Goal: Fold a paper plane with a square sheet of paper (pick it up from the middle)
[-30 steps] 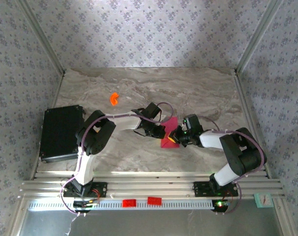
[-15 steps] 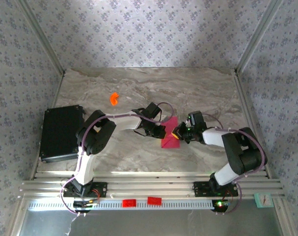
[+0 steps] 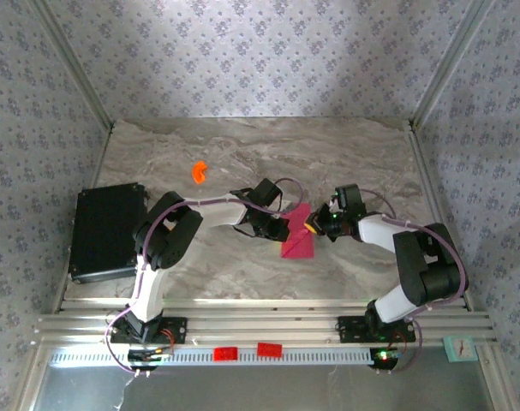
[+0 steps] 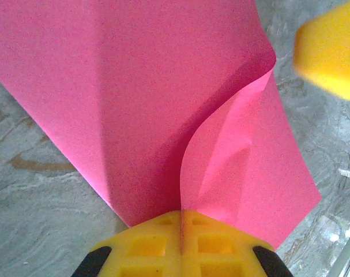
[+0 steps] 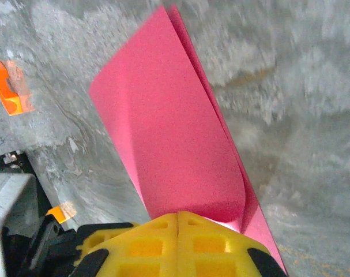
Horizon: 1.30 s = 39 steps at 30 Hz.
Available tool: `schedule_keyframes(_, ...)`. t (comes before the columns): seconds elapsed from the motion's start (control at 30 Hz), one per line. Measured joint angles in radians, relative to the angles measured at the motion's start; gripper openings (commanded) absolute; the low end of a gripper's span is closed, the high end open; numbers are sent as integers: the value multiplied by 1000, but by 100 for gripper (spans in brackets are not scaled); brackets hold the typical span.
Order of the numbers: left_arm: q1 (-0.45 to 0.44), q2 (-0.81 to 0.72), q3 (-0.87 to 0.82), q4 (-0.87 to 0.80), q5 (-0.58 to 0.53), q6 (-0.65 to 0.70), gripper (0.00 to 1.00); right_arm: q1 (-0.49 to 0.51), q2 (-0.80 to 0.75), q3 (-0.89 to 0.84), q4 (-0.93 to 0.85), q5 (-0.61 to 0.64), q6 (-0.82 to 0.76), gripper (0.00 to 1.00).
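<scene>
Left pincer (image 4: 180,218): jaws together and clamped on the near edge of the square sheet of paper (image 4: 134,104), the two layers entering the seam between its fingers.

Right pincer (image 5: 177,218): jaws together, tips against the opposite end of the sheet. Whether it actually grips the paper there cannot be told.

The sheet lies near the middle of the desk (image 3: 242,154), between the two pincers. It is doubled over loosely. The upper layer bulges and curls where it leaves the left pincer, and no sharp crease is visible.

Risks, as judged:
- The fold is unpressed. If either pincer lets go, the upper layer is likely to spring open and the layers will lose alignment.
- If the arms move apart while both ends are held, the thin paper could tear or crumple at the clamped edge.
- If the shut right pincer drags along the sheet, it could skew the fold line or push the sheet round under the left pincer's hold.
- The orange plastic piece (image 5: 10,86) sits well apart and poses no hazard.

Change from a second ago:
- The right pincer has drawn back from over the sheet's right half to its far right edge, uncovering more of the paper.
- The left pincer and the sheet have kept their positions.
</scene>
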Motion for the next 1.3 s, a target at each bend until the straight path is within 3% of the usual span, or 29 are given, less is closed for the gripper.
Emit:
schedule_keyframes(0.23, 0, 2, 0, 0, 1, 8, 5, -31, 69, -10, -23, 7, -38, 3)
schedule_keyframes(0.53, 0, 5, 3, 2, 12, 15, 4, -68, 24, -14, -48, -23, -68, 5)
schedule_keyframes(0.9, 0, 6, 3, 2, 15, 17, 4, 21, 26, 0, -35, -22, -68, 4)
schedule_keyframes(1.3, 1, 11, 5, 6, 29, 18, 4, -77, 67, -36, 8, -67, -45, 5)
